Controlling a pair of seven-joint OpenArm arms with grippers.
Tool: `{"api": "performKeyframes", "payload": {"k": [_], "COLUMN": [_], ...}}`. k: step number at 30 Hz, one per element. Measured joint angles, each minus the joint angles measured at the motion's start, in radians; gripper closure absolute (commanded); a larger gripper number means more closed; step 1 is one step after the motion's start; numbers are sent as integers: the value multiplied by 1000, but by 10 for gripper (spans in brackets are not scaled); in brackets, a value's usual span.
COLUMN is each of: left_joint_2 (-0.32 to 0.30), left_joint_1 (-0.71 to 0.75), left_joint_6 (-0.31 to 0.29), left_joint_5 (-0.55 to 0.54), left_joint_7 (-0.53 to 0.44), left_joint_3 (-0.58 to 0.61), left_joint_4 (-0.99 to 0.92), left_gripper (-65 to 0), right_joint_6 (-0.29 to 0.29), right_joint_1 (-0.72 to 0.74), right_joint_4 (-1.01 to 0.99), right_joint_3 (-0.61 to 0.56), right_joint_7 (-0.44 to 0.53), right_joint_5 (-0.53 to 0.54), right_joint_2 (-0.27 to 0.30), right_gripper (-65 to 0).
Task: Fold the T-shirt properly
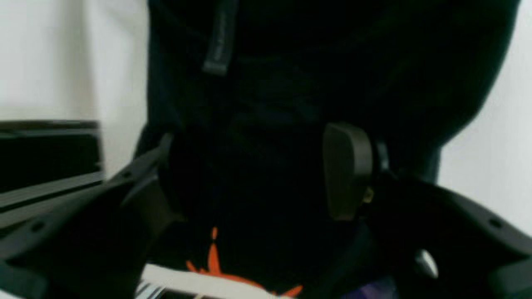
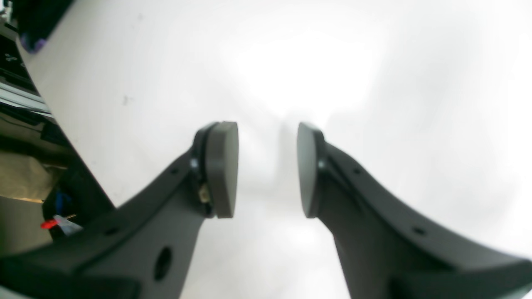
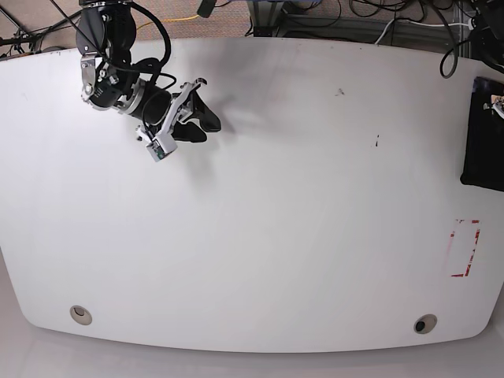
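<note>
White table (image 3: 260,236): wide, rounded corners, fills nearly all of the base view. Surface mostly bare.

T-shirt (image 3: 482,134): black fabric, a dark upright block at the table's right edge in the base view, cut off by the picture edge. In the left wrist view the same black cloth (image 1: 332,62) fills the middle of the picture, with white table on either side. Folds are hard to read; the view is dark and blurred. A grey label strip (image 1: 220,37) runs down the cloth near the top.

Right gripper (image 3: 206,126): over the table's far left part in the base view, well apart from the T-shirt. In its wrist view (image 2: 268,170) the two pads face each other with a clear gap, only bare white table showing between them. Parted partway, holding nothing.

Left gripper (image 1: 257,174): fingers spread wide, black cloth lying between them. One pad (image 1: 349,170) is clear; the other side is lost in shadow. Cannot tell whether the cloth is pinched or merely sits in the gap.

Red-and-white marked rectangle (image 3: 465,248): on the table, near its right edge, nearer the camera than the T-shirt.

Two round fittings, one near the table's front left corner (image 3: 79,315), one near its front right corner (image 3: 425,324).

Small dark speck (image 3: 339,92): on the table's far middle.
</note>
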Motion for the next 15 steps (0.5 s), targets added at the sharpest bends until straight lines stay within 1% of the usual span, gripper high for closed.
{"api": "performKeyframes", "payload": {"k": [3,4,6,7,9,10,11,12,13,14,15], "left_joint_2": [26,38,68,96,150,194,219,246,269,287,300], "left_joint_1": [-2,-5,-7,-7,-5,1,6,18,33,47,57], "left_joint_6": [-3,-3,-2,-2,-4,-3,-4,-3,-3,-3,5], "left_joint_5": [-1,-8,-1,-2,-4,-2,5,14,31,71,89], "left_joint_7": [78,89,97,79,5,-49,-94,-161,-211,-256,-278], "left_joint_3": [-13,-16,-20,-20,-18,-15,-7,13,45,87,116], "left_joint_4": [130,183,267,314,360,375,376,375,375,376,376], "left_gripper": [-407,-407,-381,-353,-300,-290,-289,-290,-293,-290,-290], "right_joint_6": [0,0,2,1,1,0,-6,5,4,7,8], "right_joint_1": [12,19,23,27,31,36,36,38,39,38,32], "right_joint_4": [0,0,2,8,11,10,9,6,-4,-21,-36], "right_joint_3": [1,1,16,26,45,51,50,47,44,42,42], "right_joint_7": [1,4,10,14,45,74,116,185,243,321,370], "right_joint_5": [2,-8,-58,-119,-251,-335,-401,-488,-542,-610,-653], "right_joint_2": [0,1,4,6,-4,-17,-27,-37,-49,-64,-72], "right_gripper": [-222,-222,-222,-222,-222,-222,-222,-222,-222,-222,-222]}}
